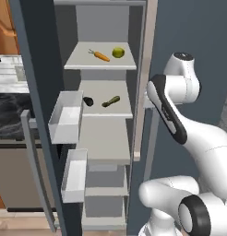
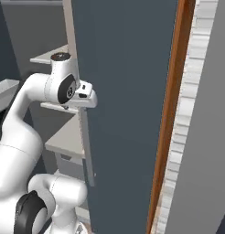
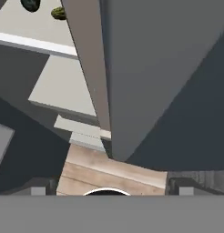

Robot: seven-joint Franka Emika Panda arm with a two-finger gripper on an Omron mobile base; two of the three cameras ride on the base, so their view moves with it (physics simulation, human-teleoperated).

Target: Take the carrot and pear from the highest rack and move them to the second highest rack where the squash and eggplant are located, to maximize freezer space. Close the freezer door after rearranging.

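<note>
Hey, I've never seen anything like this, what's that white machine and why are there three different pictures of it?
It is a white robot arm on a wheeled base, facing an open freezer in a simulated kitchen. Two pictures come from cameras on the base, behind the arm to its left and right. The third comes from a camera on its hand, looking downward past the shelves. On the top rack lie a carrot and a pear; on the rack below, a dark eggplant and a green squash. The gripper holds nothing.

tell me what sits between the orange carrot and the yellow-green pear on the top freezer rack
Nothing: in the left base view the orange carrot and the round yellow-green pear lie apart on the pale top rack, with only bare shelf between them.
</note>
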